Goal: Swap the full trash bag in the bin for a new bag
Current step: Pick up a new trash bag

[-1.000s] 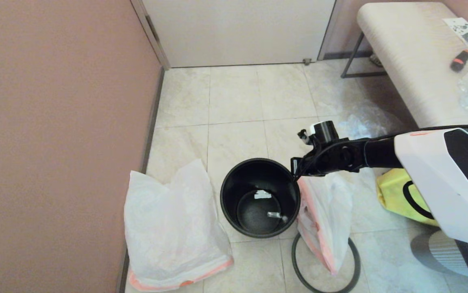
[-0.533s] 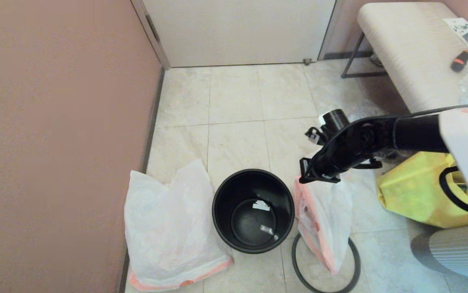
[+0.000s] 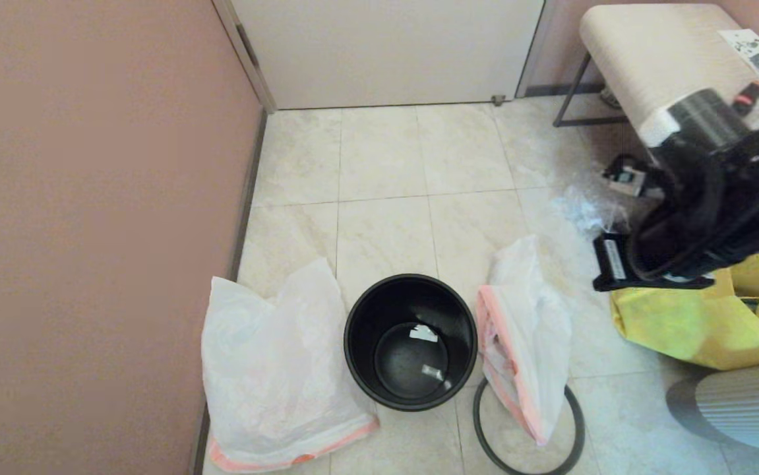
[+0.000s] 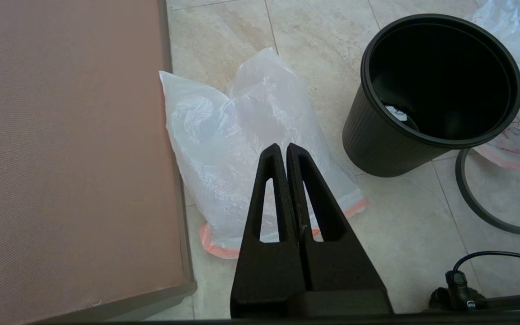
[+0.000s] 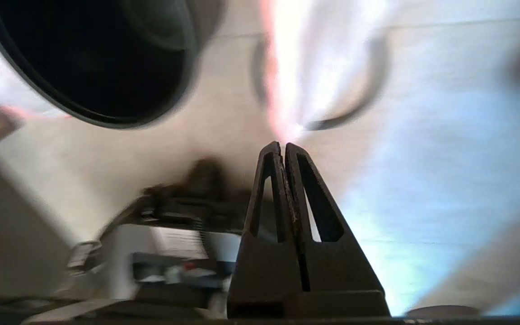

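Note:
The small round black bin [image 3: 355, 316] stands open on the tiled floor, with no bag in it and a few paper scraps at its bottom. It also shows in the wrist views, bin [image 4: 377, 140] and bin [image 5: 106, 67]. Its dark grey hoop [image 3: 485, 435] lies on the floor to the right of it. One white bag with pink trim [image 3: 273, 382] lies left of the bin by the wall. Another white bag [image 3: 531, 336] stands right of the bin, over the hoop. My left gripper [image 4: 283, 146] hangs shut and empty above the left bag. The right gripper [image 5: 282, 145] is shut and empty, raised to the right of the right bag.
A yellow shopping bag [image 3: 676, 323] sits on the floor under my right arm [image 3: 702, 211]. A padded bench [image 3: 643, 59] stands at the back right and crumpled clear plastic [image 3: 583, 208] lies before it. A pink wall [image 3: 89, 231] bounds the left, with a door [image 3: 386, 46] behind.
My right arm has drawn back to the right and upward, away from the bin's rim and the right bag's top. The bin slid slightly nearer at first and now stands still.

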